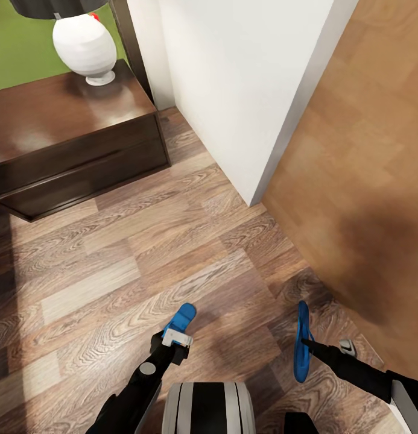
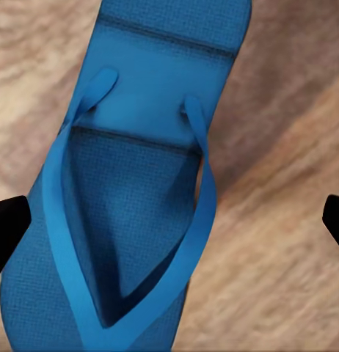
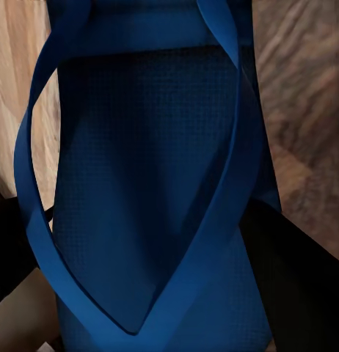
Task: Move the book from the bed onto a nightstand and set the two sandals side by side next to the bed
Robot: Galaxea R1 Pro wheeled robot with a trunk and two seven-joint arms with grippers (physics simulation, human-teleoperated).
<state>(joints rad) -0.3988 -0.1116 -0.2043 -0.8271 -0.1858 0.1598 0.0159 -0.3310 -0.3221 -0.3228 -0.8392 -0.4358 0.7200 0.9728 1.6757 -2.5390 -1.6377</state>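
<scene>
One bright blue sandal (image 1: 184,317) lies flat on the wood-plank floor, straps up. My left gripper (image 1: 174,337) hovers right over its near end, open, with the fingers wide apart on either side of the sandal (image 2: 151,169). The other blue sandal (image 1: 302,349) is turned on its edge above the floor. My right gripper (image 1: 307,345) is shut on it, and its dark fingers press both sides of the sole (image 3: 147,191). A dark-brown nightstand (image 1: 70,120) with two drawers stands at the far left. The book and the bed are out of view.
A white round lamp (image 1: 85,45) stands on the nightstand's back corner, with green grass behind it. A white wall corner (image 1: 233,84) juts out ahead. A light-brown wooden panel (image 1: 365,157) rises along the right. Bare floor (image 1: 142,253) lies between me and the nightstand.
</scene>
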